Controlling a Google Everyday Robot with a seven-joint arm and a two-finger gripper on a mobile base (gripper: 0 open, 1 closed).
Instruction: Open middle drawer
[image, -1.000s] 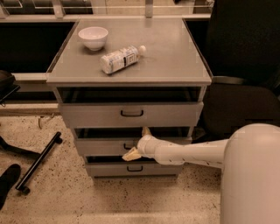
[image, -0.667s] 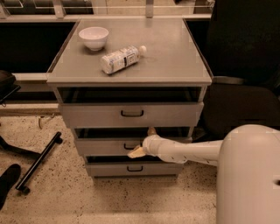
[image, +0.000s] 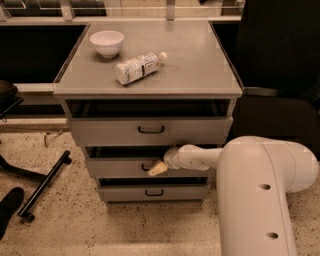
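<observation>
Camera view. You are looking down at a grey cabinet (image: 200, 60) with three drawers stacked in its front. The middle drawer (image: 112, 168) is sitting between the top drawer (image: 100, 132) and the bottom drawer (image: 122, 193), and a dark gap is showing above its front. Its small black loop handle (image: 145, 167) is showing at the centre of the front.

Your gripper (image: 157, 169) is resting right at that handle, its pale tip overlapping the handle's right end and lying against the drawer front. Whether its jaws are spread or pressed together, you cannot tell here. The white arm (image: 200, 156) is reaching in from the right, running level across the right half of the middle drawer's front. Its large rounded housing (image: 260, 200) is filling the lower right corner.

The top drawer is standing out from under the cabinet top, with a dark opening showing above its front.

On the cabinet top, a white bowl (image: 106, 42) is standing upright near the back left corner. A plastic bottle (image: 139, 67) is lying on its side just right of the bowl and nearer the front, apart from it, its cap pointing back and to the right.

A black bar with a small wheel (image: 44, 184) is lying on the speckled floor (image: 100, 230) to the left of the cabinet. A dark chair (image: 280, 65) is standing to the cabinet's right.
</observation>
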